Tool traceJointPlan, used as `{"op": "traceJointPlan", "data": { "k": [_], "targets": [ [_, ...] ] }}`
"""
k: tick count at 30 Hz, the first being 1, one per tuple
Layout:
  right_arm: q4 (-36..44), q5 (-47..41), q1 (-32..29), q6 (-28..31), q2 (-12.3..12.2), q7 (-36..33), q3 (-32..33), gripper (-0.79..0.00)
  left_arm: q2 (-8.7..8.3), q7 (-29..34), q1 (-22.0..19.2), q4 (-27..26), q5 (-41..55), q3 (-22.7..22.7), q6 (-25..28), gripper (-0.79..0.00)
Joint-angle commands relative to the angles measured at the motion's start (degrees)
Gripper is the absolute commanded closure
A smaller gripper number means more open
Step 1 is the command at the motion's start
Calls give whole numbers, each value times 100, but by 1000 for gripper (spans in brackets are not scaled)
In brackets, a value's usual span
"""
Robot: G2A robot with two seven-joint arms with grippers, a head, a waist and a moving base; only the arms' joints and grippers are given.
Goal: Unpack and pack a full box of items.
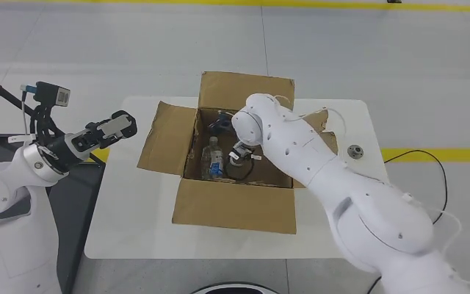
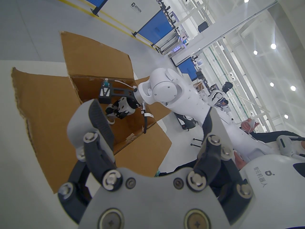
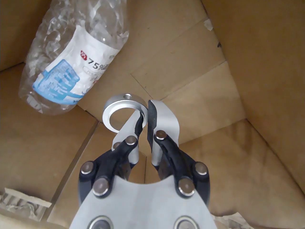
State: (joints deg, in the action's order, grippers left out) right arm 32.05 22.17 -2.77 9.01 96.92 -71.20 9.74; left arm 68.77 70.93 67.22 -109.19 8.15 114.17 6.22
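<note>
Top view, from the left: the left gripper (image 1: 123,125) hangs near the white table's (image 1: 132,220) left edge, fingers spread wide, holding nothing. Mid-table stands the open cardboard box (image 1: 235,206), with a crumpled clear plastic bottle (image 1: 212,158) lying on its floor. Just beside the bottle, inside the box, the right gripper (image 3: 145,117) pinches a metal ring (image 3: 107,110) by its rim.

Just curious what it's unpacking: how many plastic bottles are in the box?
1: a crumpled clear plastic bottle lying inside the brown cardboard box, near the right gripper. The arm may hide more.
</note>
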Motion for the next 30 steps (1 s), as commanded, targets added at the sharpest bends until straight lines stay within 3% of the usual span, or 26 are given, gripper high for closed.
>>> {"op": "traceJointPlan", "data": {
  "k": [1, 12, 24, 27, 30],
  "targets": [
    [-147, 79, -16, -25, 94, 44, 0, 0, 0, 0, 0, 0, 0, 0, 0, -785],
    [-823, 465, -98, -139, 542, 233, 4, 0, 0, 0, 0, 0, 0, 0, 0, -785],
    [-1403, 634, -136, 47, 855, 304, 79, 0, 0, 0, 0, 0, 0, 0, 0, -785],
    [-1503, 661, -136, 86, 911, 312, 108, -148, 0, 0, 0, 0, 0, 0, 0, -785],
    [-1599, 684, -136, 115, 957, 327, 139, -151, 0, 0, 0, 0, 0, 0, 0, -785]
  ]
}}
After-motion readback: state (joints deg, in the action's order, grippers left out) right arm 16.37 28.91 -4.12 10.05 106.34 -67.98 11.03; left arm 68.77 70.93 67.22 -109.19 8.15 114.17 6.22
